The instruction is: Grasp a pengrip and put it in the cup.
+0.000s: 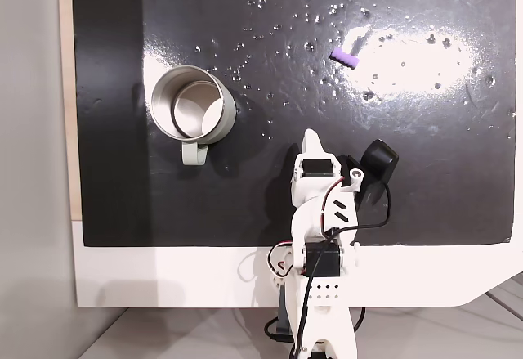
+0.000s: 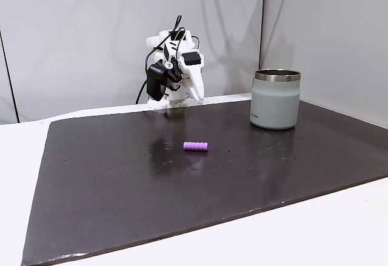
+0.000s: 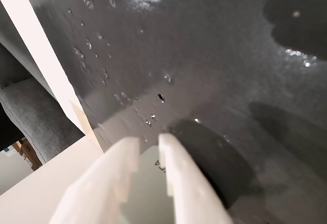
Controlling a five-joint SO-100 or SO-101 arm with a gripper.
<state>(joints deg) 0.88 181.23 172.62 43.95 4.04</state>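
Here we see the tool (image 3: 148, 145) slightly spread and empty, the pengrip (image 1: 344, 56) upper right, the cup (image 1: 191, 104) left.

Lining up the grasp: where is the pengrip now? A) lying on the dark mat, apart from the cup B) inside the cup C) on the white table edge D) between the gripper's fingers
A: the pengrip lies on the mat, apart from the cup; nothing sits between the gripper fingers.
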